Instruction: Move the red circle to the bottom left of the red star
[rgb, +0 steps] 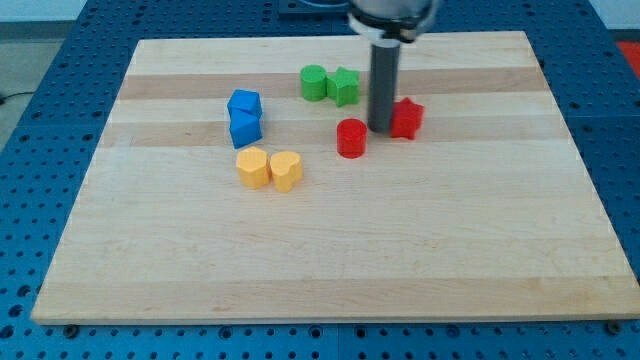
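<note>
While the rod is standing upright over the upper middle of the bench (330, 270), my tip (382, 130) is resting at the left edge of the red star (406, 118), in the narrow gap between that star and the red circle (351, 138). Whether the tip is actually touching the star I cannot tell; it is looking very close. This arm is carrying no end effector at all, only the plain dark rod, so nothing is being grasped or clenched.

The red circle is sitting just beside the red star, to the star's left and slightly toward the view's bottom, the two blocks staying apart with the rod between them.

Taking the red star as the landmark, the rest are lying as follows. A green star (345, 86) is sitting up and to the left of the red star, near it, and a green circle (314, 82) is touching that green star on its far left side. Two blue blocks are lying well to the left of the red star, stacked along the view's vertical and touching: the upper blue block (244, 103) and the lower blue block (245, 129), their exact shapes being hard to make out. Down and to the left of the red star, two yellow blocks are sitting side by side and touching: the left yellow block (252, 167) and the right yellow block (286, 171), which is looking heart-like.
</note>
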